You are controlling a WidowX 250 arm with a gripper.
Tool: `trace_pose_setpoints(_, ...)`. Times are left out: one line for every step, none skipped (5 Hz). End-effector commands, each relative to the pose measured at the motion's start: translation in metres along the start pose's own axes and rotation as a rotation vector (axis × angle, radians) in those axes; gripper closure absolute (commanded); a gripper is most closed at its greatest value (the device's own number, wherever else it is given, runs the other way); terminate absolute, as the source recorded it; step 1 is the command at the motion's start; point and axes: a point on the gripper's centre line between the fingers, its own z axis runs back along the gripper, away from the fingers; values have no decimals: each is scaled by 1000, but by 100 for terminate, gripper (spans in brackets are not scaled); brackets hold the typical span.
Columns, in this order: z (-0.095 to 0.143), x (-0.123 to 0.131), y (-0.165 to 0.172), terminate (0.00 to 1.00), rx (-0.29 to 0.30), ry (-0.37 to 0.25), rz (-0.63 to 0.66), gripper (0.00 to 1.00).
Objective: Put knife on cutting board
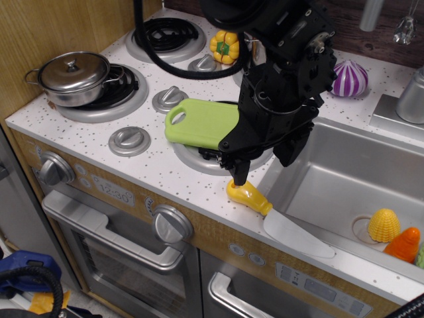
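One finger of my claw (240, 173) reaches down to the yellow handle of the knife (278, 216), low and right of centre in the frame; whether it is clenched on that handle I cannot tell, since the arm's black body hides the other finger. I see the knife lying across the counter (165, 173) edge, blade angled toward the lower right along the sink (344, 192) rim, so the handle is the end to grab. Just above, at centre, the cutting board (202, 122) lies on a burner, its right end hidden behind the arm, so I judge the carry short.
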Motion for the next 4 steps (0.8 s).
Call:
trace_pose_setpoints(0,0,0,0,0,0,0,0)
trace_pose_setpoints(-9,-5,0,0,-13,0,40,0)
trace_pose_setpoints(-18,-7,2,0,-37,28,67,0)
trace_pose_setpoints(-25,-9,3,0,-60,37,77,0)
